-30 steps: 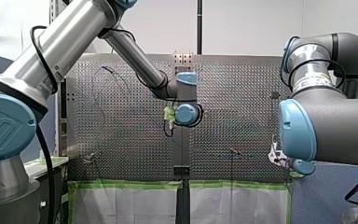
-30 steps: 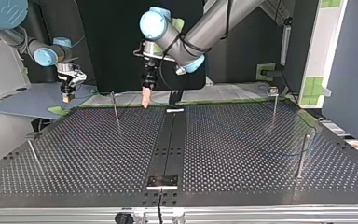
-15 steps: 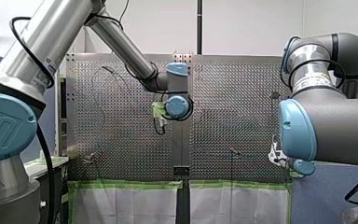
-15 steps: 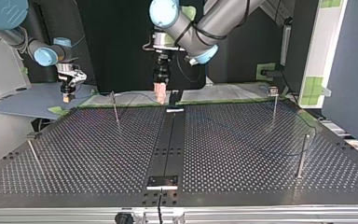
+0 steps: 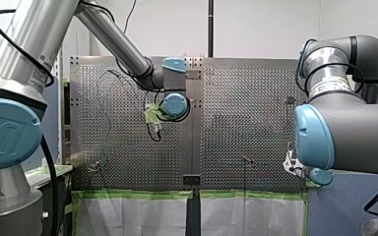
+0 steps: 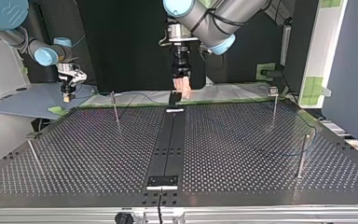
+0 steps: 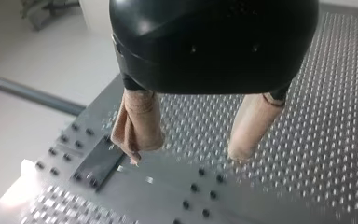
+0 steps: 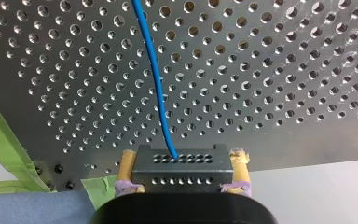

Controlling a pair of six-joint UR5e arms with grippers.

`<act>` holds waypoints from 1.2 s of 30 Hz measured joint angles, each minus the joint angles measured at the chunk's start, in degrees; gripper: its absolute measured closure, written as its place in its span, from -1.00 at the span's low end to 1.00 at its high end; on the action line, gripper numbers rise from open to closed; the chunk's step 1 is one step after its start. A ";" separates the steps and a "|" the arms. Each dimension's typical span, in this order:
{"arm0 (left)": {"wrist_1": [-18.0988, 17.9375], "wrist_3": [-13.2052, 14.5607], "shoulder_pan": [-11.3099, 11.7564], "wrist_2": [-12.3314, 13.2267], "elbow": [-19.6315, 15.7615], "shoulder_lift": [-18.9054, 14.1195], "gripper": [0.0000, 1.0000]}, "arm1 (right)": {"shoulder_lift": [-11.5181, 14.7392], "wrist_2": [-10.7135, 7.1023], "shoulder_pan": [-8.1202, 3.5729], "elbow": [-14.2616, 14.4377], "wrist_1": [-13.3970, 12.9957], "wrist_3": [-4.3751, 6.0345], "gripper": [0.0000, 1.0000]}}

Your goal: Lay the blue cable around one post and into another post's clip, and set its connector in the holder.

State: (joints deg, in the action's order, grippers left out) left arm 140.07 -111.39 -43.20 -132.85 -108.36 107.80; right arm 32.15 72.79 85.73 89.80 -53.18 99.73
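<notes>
Likely light and limp, the blue cable (image 8: 154, 74) runs over the table (image 8: 284, 70) from its stiff connector (image 8: 181, 169), the surest hold, pinched by my right gripper (image 8: 182, 158) at the front view's near right; my left gripper (image 7: 186, 156) hangs spread, empty

Front view: behind and above the arms, between their shoulders, facing out over the desk (image 5: 246, 113); far enough back to take in its full width.
Top view: across the desk, low, facing back at the arms; sides crossed.
Left wrist view: looks along the left gripper (image 7: 186, 156), close above the desk.
Right wrist view: looks along the right gripper (image 8: 182, 184), very near the connector (image 8: 179, 168) and desk.
Shared: front and top views both show the whole desk, from opposite ends.
</notes>
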 joint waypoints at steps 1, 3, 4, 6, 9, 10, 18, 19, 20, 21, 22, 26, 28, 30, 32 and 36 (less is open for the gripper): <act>0.32 -0.54 0.45 -0.54 -0.54 -0.54 -1.00 | 0.00 0.00 -0.02 0.00 0.00 0.01 1.00; 0.57 -1.38 1.22 -1.09 -1.38 -1.39 -1.00 | -0.01 0.00 -0.05 0.00 0.00 0.03 1.00; 0.61 -2.01 1.82 -1.07 -2.01 -2.01 -1.00 | -0.02 0.00 -0.05 0.00 0.00 0.04 1.00; 0.53 -2.91 2.71 -0.68 -2.91 -2.92 -1.00 | -0.03 0.00 -0.06 0.00 -0.01 0.08 1.00; 0.41 -4.37 4.16 0.44 -4.36 -4.37 -1.00 | -0.07 0.00 -0.04 0.00 0.00 0.13 1.00; 0.39 -4.94 4.73 0.97 -4.94 -4.95 -1.00 | -0.08 -0.01 -0.04 0.00 0.00 0.16 1.00; 0.51 -8.92 8.70 4.88 -8.92 -8.92 -1.00 | -0.19 0.00 -0.07 -0.01 -0.19 0.23 1.00; 0.52 -9.48 9.26 5.44 -9.48 -9.49 -1.00 | -0.21 0.00 -0.07 0.00 -0.24 0.25 1.00; 0.53 -9.87 9.66 5.83 -9.87 -9.88 -1.00 | -0.23 -0.01 -0.08 0.00 -0.28 0.27 1.00; 0.56 -10.28 10.06 6.24 -10.27 -10.28 -1.00 | -0.26 -0.03 -0.08 0.00 -0.34 0.30 1.00; 0.60 -10.84 10.62 6.80 -10.85 -10.84 -1.00 | -0.29 -0.05 -0.08 0.00 -0.38 0.33 1.00; 0.74 -12.86 12.64 8.76 -12.86 -12.86 -1.00 | -0.34 -0.08 -0.08 0.00 -0.53 0.39 1.00; 0.86 -13.99 13.78 9.41 -13.99 -14.00 -1.00 | -0.38 -0.09 -0.08 0.00 -0.58 0.42 1.00; 0.94 -14.94 14.72 9.83 -14.94 -14.94 -1.00 | -0.42 -0.09 -0.08 0.00 -0.62 0.43 1.00; 1.02 -15.89 15.67 10.22 -15.89 -15.89 -1.00 | -0.43 -0.09 -0.11 0.00 -0.66 0.45 1.00; 1.41 -17.66 17.44 10.57 -17.65 -17.66 -1.00 | -0.52 -0.09 -0.09 0.00 -0.69 0.44 1.00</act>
State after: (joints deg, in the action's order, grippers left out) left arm 141.48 -129.05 -25.76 -122.28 -126.01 90.14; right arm 31.63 72.70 85.63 89.79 -53.87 100.17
